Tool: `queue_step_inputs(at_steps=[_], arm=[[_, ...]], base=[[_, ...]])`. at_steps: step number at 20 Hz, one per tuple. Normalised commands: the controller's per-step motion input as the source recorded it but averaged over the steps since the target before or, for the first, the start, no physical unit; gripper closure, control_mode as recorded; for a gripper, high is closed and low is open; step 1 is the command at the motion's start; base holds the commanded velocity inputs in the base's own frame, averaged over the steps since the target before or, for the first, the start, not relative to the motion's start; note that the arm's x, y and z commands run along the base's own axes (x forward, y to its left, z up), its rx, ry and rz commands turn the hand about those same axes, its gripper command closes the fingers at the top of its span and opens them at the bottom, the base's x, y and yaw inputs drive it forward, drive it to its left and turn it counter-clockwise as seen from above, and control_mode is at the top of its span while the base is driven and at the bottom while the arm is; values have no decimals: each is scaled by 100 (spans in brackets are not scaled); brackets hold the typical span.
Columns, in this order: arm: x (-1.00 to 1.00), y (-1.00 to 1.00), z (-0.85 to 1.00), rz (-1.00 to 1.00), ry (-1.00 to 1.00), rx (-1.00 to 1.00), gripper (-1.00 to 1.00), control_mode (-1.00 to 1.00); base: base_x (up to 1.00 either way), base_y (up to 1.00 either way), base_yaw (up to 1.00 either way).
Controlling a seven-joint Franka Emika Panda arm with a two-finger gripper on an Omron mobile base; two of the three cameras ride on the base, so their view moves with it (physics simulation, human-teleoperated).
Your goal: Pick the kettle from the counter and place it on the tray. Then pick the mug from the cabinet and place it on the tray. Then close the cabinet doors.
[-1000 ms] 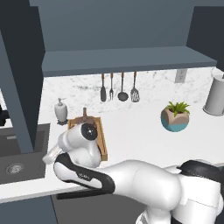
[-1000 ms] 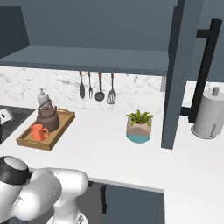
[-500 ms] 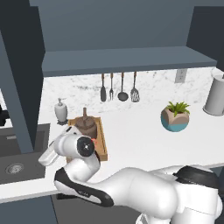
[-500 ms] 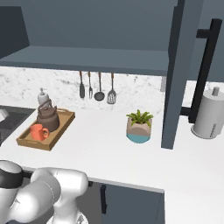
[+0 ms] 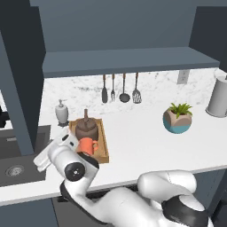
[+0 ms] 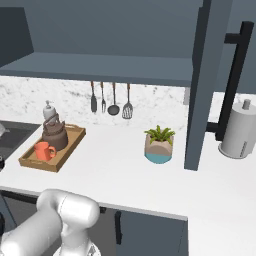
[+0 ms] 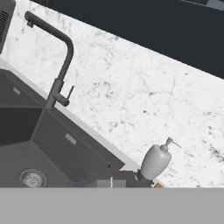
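The dark-brown kettle point(image 5: 86, 127) and the orange mug point(image 5: 87, 145) both stand on the wooden tray point(image 5: 104, 142), seen again in the right base view as kettle point(image 6: 54, 136), mug point(image 6: 44, 150) and tray point(image 6: 70, 145). My gripper point(image 5: 42, 159) hangs left of the tray over the counter's edge by the sink, pointing toward the faucet. Its fingers are too small to read and nothing shows in them. The cabinet point(image 5: 124, 62) stands open, with the left door point(image 5: 17, 80) and the right door point(image 6: 205, 85) swung out toward me. The right door's black bar handle point(image 6: 236, 80) sticks out to the right.
A dark sink point(image 7: 39, 144) with a black faucet point(image 7: 59, 65) lies left of the tray, and a soap dispenser point(image 7: 156, 159) stands by the backsplash. Hanging utensils point(image 5: 119, 91), a potted plant point(image 5: 178, 119) and a grey paper-towel cylinder point(image 6: 237, 131) are further right on the counter point(image 6: 115, 170).
The arm has swung down and to the left, carrying the hand off the tray toward the sink. Kettle and mug stay on the tray.
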Motion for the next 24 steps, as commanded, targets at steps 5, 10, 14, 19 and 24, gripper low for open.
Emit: queue_step_inputs(at_steps=[5, 10, 14, 19, 24], arm=[[-50, 34, 37, -29, -1, 0, 100, -100], [-44, 36, 11, -24, 0, 0, 100, -100], [-5, 17, 3, -10, 0, -2, 100, -100], [0, 2, 0, 0, -1, -6, 100, -100], [0, 12, -4, 0, -14, -25, 100, -100]], base=[[0, 0, 0], [0, 0, 0], [0, 0, 0], [0, 0, 0], [0, 0, 0]])
